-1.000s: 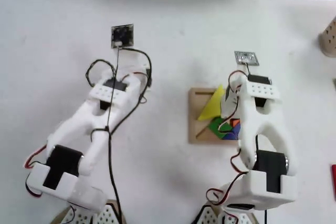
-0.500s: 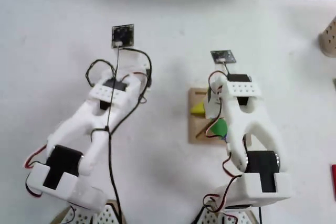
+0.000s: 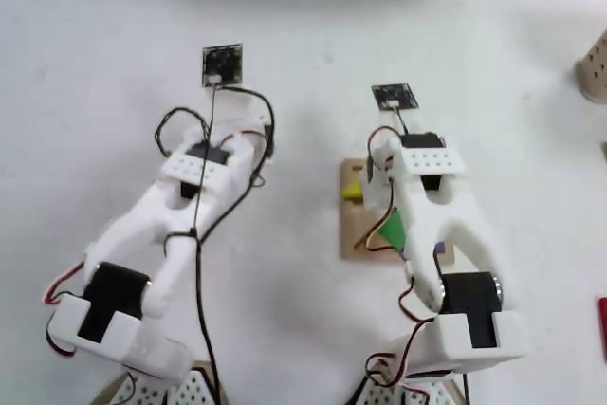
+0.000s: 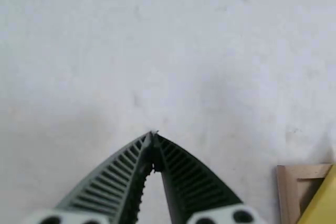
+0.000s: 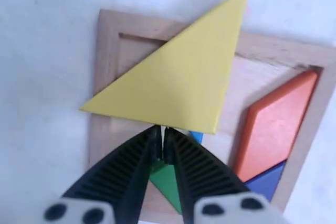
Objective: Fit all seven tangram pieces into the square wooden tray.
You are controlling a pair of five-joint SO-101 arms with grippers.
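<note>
The square wooden tray (image 5: 107,66) lies under my right arm (image 3: 427,196). A large yellow triangle (image 5: 184,77) rests askew on it, one corner poking out past the rim. My right gripper (image 5: 160,129) is shut, its tips against one of the triangle's short edges. An orange parallelogram (image 5: 273,124) and a blue piece (image 5: 268,182) lie inside the tray, and a green piece (image 5: 165,179) shows below the fingers. From above, part of the tray (image 3: 353,234), a bit of yellow (image 3: 354,193) and green (image 3: 392,228) show. My left gripper (image 4: 153,137) is shut over bare table, left of the tray corner (image 4: 294,174).
My left arm (image 3: 190,177) stretches over the white table left of the tray. A wooden object (image 3: 596,68) stands at the right edge, and something red (image 3: 602,315) sits lower down. The table's far edge runs along the top.
My right arm has swung left across the tray and now covers most of the pieces. The yellow triangle has shifted left with it. The left arm has not moved.
</note>
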